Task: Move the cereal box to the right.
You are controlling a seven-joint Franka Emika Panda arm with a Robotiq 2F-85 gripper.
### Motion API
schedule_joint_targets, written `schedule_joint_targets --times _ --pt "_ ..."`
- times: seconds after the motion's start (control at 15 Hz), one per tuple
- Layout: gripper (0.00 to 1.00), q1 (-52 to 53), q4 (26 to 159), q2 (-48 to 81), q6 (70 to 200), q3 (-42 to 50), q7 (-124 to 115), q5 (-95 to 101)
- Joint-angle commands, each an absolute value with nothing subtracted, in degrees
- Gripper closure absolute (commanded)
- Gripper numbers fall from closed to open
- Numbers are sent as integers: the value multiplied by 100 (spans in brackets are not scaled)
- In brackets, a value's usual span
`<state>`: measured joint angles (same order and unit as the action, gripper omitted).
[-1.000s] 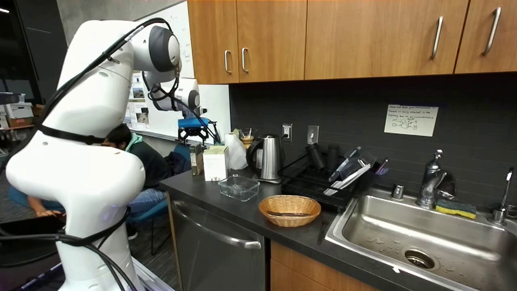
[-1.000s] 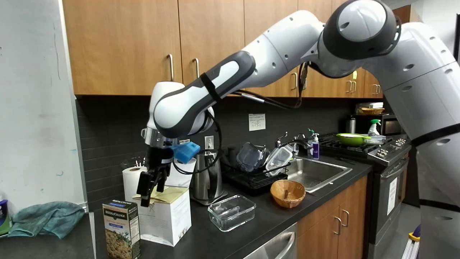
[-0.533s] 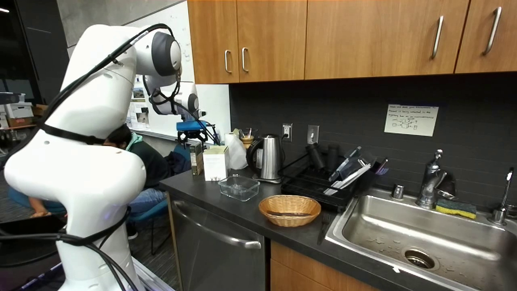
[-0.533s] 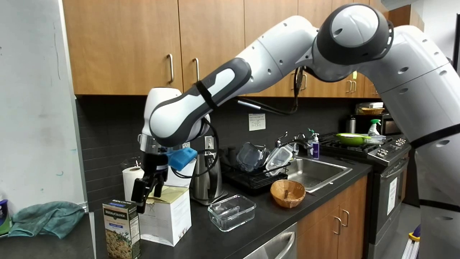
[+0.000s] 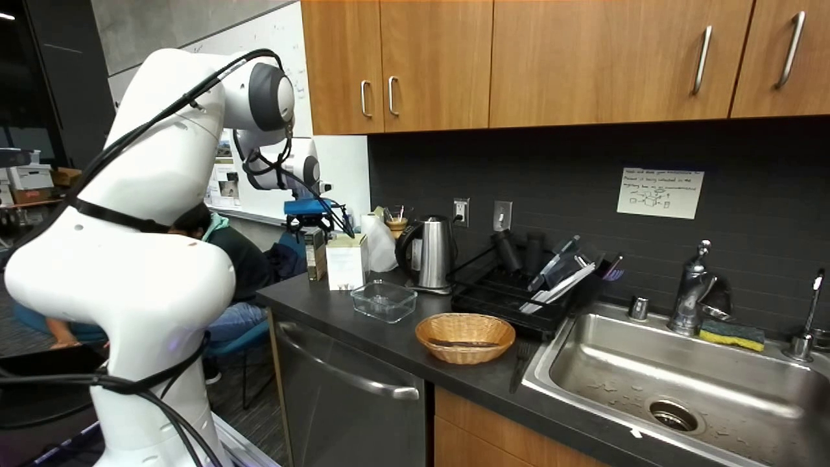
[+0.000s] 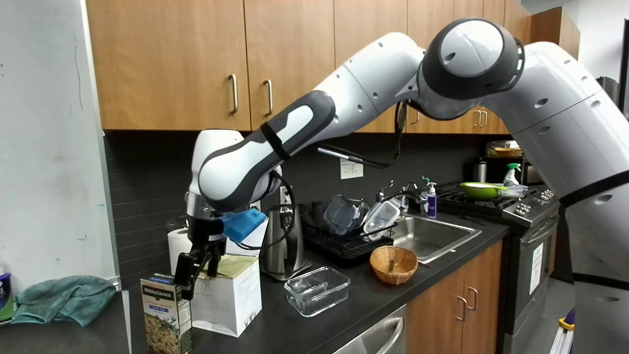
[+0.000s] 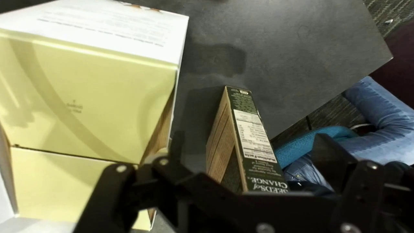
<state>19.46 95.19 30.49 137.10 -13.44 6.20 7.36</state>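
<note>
The cereal box, a slim dark green and brown carton (image 6: 162, 314), stands upright on the counter; it also shows in an exterior view (image 5: 316, 258). In the wrist view the carton (image 7: 254, 136) rises between my spread fingers, its near end hidden by the gripper. My gripper (image 7: 253, 150) is open, with nothing clamped. One finger hangs over the gap between the carton and a white box with a yellow top (image 7: 87, 90). In an exterior view my gripper (image 6: 199, 280) is at the carton's top right edge, in front of the white box (image 6: 226, 305); contact cannot be told.
A glass dish (image 6: 317, 291) stands beside the white box. A steel kettle (image 5: 436, 253) and a paper towel roll (image 6: 180, 248) are behind. A wicker basket (image 5: 465, 353) and dish rack (image 5: 496, 292) are further along. The counter edge (image 7: 336, 92) is near the carton, with a person beyond.
My gripper has moved down, and left in an exterior view, from above the white box to the top of the green carton. The boxes have not moved.
</note>
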Motion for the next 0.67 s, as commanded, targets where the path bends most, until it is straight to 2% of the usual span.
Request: schedule_joint_targets --times 0.0,0.6 --pt "0 2109 9130 3364 13596 -1187 461 934" --pt "0 2161 8384 4010 13312 -1083 684 1106"
